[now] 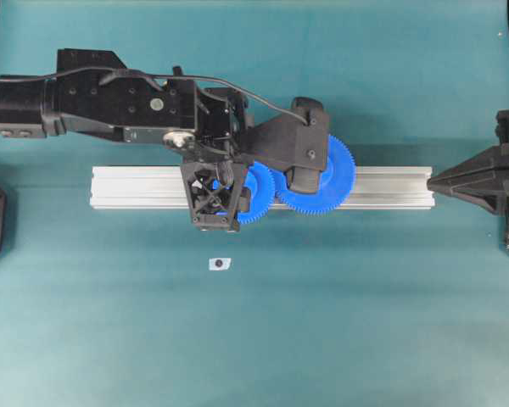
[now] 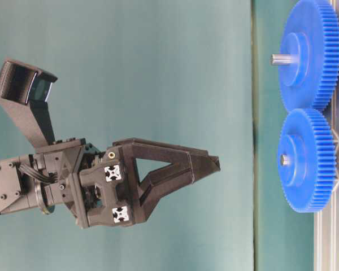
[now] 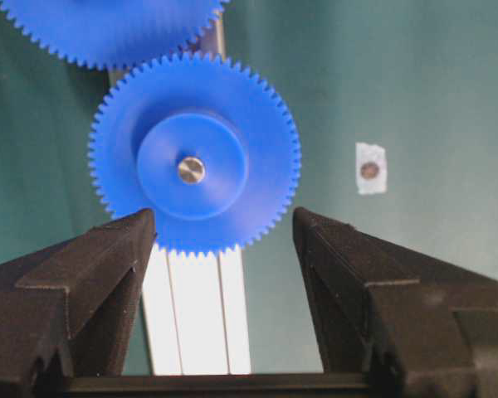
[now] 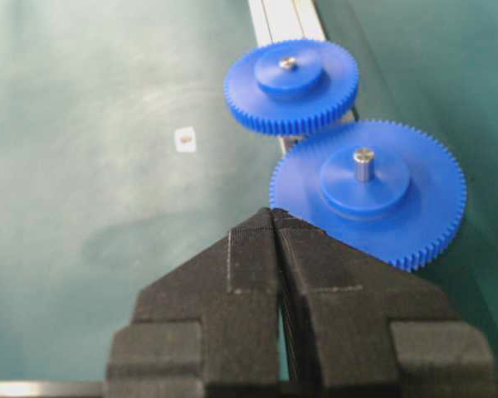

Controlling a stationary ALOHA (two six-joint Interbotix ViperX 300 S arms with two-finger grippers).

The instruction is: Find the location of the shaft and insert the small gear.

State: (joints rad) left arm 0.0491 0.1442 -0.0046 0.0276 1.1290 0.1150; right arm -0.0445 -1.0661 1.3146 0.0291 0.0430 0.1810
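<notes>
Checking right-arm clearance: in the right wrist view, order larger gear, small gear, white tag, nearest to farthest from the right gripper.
1. Larger gear, just right of the shut right gripper.
2. Small gear, beyond it on the rail.
3. White tag, left on the mat; close to the small gear's range, hard to rank.

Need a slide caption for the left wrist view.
Small gear seated on the shaft, open left gripper empty above it.
</notes>
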